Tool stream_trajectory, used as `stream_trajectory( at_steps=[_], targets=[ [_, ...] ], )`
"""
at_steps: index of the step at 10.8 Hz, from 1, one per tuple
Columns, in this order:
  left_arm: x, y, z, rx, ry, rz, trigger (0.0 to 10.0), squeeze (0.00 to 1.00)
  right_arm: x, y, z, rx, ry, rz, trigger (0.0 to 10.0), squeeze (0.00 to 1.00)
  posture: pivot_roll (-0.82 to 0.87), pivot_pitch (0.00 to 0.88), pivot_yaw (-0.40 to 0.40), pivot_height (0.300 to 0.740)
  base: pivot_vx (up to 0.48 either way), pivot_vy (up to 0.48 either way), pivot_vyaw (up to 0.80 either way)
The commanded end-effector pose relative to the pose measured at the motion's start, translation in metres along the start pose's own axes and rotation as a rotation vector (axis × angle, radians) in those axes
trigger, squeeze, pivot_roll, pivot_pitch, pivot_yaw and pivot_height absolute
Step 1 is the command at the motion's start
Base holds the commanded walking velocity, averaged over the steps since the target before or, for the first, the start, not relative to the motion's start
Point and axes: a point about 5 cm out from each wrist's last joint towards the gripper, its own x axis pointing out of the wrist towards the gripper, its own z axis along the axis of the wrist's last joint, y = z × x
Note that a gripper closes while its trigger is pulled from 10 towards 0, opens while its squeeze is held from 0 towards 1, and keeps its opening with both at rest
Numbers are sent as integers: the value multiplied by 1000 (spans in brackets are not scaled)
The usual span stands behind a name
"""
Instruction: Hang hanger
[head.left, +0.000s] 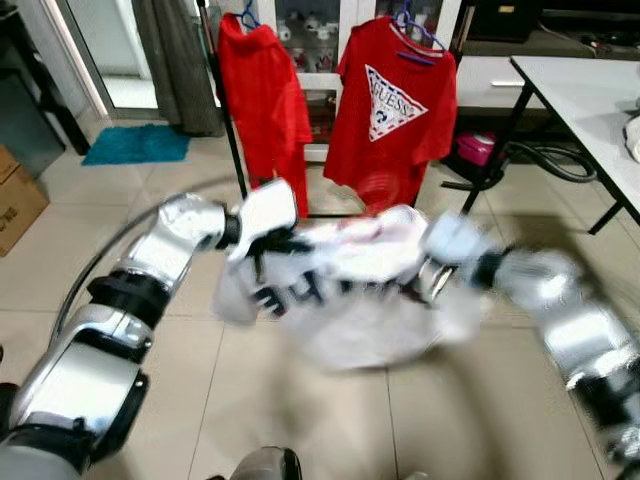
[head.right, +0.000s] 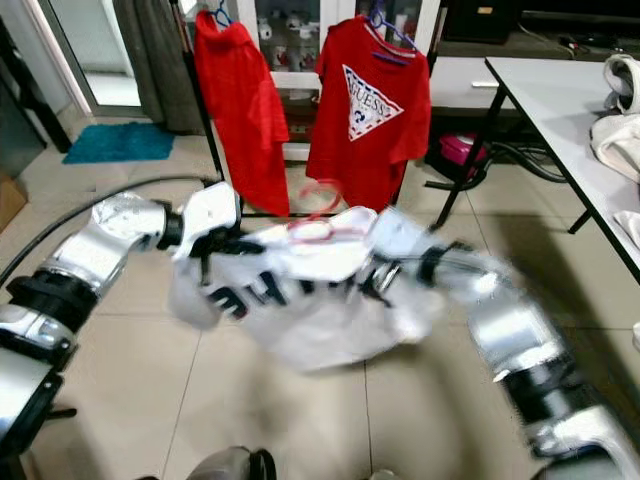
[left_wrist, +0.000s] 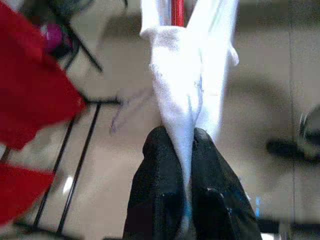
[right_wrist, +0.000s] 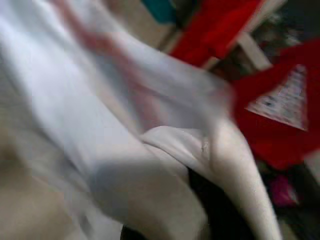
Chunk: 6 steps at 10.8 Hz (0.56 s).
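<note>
The left tool pinches a fold of the white printed T-shirt on its red plastic hanger, spreading it toward the right tool, whose grip I cannot tell.

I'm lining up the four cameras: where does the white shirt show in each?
Left eye: white shirt mid-frame, between both arms.
Right eye: mid-frame, below the red logo shirt.
Left wrist: pinched in the left hand.
Right wrist: blurred, across the frame.
Shared landmark: the red logo shirt.
</note>
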Motion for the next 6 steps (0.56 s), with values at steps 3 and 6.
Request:
stream_trajectory(
  at_steps=[3, 6],
  targets=[
    [-6, 2, -31, -58, 148, 119, 0, 0, -15, -21, 2, -45, 25, -38, 0, 0, -106, 0, 75, 740, 0, 0, 0],
    [-7, 18, -3, -151, -113, 221, 0, 0, -8, 24, 0, -26, 10, 117, 0, 0, -106, 0, 66, 740, 0, 0, 0]
  ],
)
